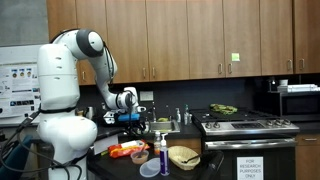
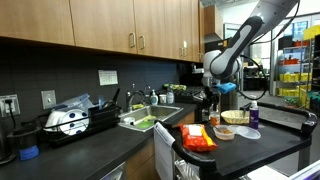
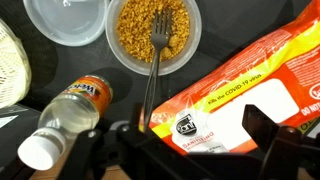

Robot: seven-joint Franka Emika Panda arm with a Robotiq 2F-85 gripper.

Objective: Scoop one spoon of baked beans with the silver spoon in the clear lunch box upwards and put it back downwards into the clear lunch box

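My claw (image 3: pixel 178 142) hangs spread wide, gripping nothing. Just ahead of it the spoon (image 3: pixel 153 80) rests head-down in the beans (image 3: pixel 135 35) inside the round clear box (image 3: pixel 197 45), its handle pointing back toward me. Beside it an orange bag (image 3: pixel 240 90) reads "COVID-19"; some of the other print is too small to read. The orange label on the bottle (image 3: pixel 75 110) is blurred.

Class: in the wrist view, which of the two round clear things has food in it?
The right-hand tub, full of beans; the left thing is a lid.
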